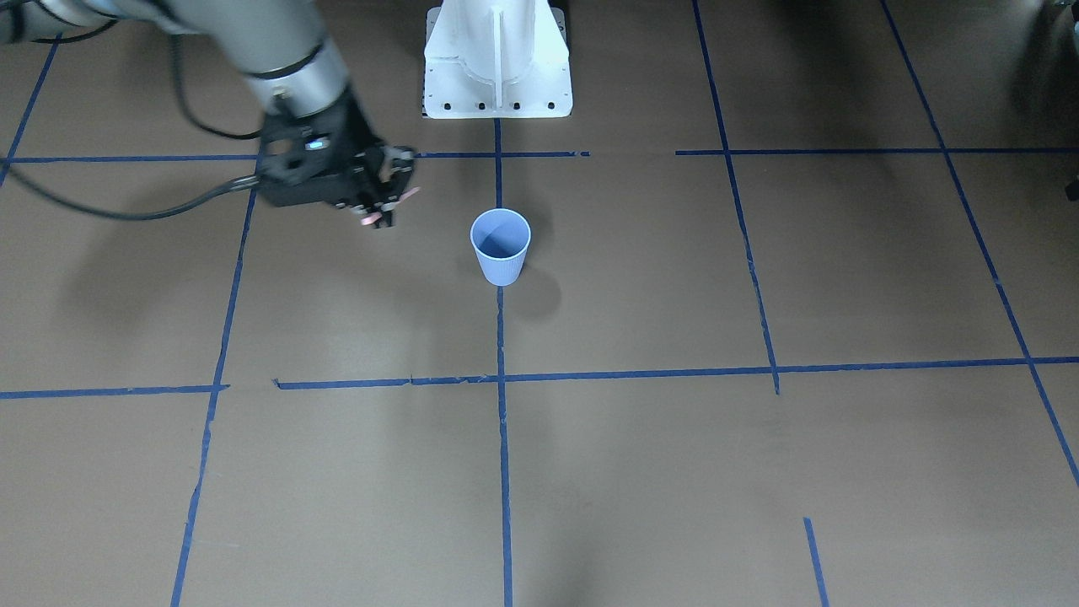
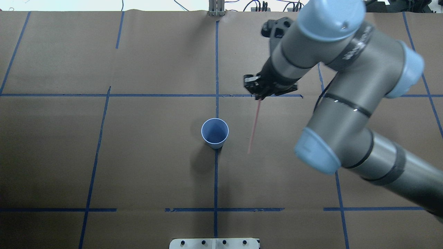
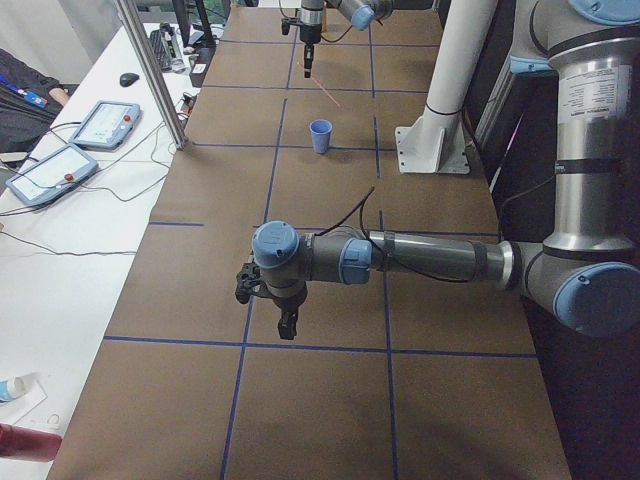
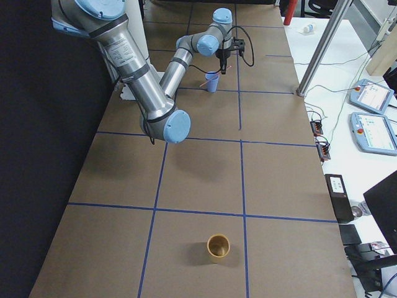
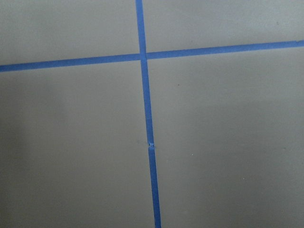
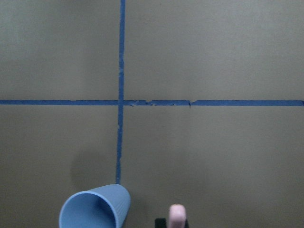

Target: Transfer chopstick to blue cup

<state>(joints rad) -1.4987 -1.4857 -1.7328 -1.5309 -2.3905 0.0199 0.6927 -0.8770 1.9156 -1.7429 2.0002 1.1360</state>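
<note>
The blue cup (image 1: 501, 244) stands upright and empty on the brown table, near the middle tape cross; it also shows in the overhead view (image 2: 215, 133) and the right wrist view (image 6: 95, 211). My right gripper (image 2: 259, 96) hangs above the table to the cup's left, shut on a thin pinkish chopstick (image 2: 253, 124) that points down and slants toward the robot's side. The stick's pink end shows in the right wrist view (image 6: 176, 216), beside the cup. My left gripper (image 3: 287, 325) shows only in the exterior left view, low over bare table far from the cup; I cannot tell its state.
Blue tape lines (image 1: 501, 379) grid the brown paper. The white robot base (image 1: 497, 76) stands behind the cup. A tan cup (image 4: 218, 247) stands far off at the table's left end. Tablets and cables (image 3: 60, 165) lie on a side table.
</note>
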